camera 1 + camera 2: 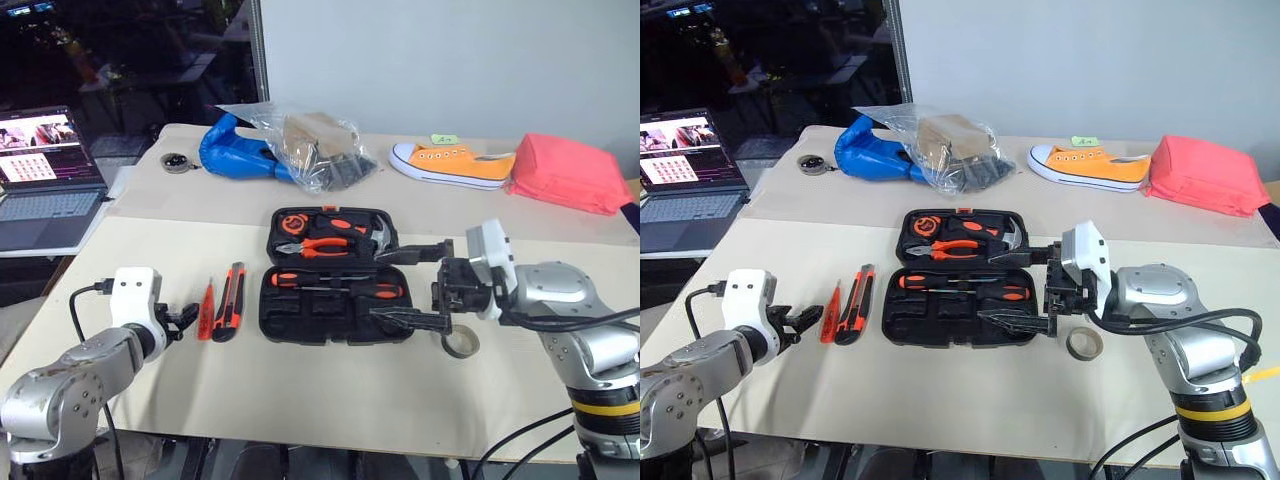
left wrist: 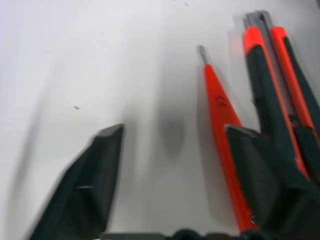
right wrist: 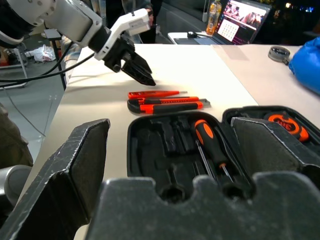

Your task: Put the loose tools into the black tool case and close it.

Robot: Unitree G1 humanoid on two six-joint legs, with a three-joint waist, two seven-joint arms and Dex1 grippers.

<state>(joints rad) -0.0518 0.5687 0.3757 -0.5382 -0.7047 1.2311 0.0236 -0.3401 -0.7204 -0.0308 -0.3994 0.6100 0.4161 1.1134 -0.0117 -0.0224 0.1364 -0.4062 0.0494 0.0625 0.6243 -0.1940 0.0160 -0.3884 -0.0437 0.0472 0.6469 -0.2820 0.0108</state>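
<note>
lying open, ribbed black plastic tool case [image 1: 335, 275], moulded recesses

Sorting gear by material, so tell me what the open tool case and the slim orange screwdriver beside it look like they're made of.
Black tool case: looks like matte moulded plastic, with shaped recesses. Slim orange tester screwdriver: glossy orange plastic body and, by the left wrist view, a grey tip, probably metal.

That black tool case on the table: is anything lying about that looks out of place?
Yes. The black tool case lies open while three tools sit outside it: a slim orange tester screwdriver and utility knife to its left, and a tape ring at its right corner.
</note>
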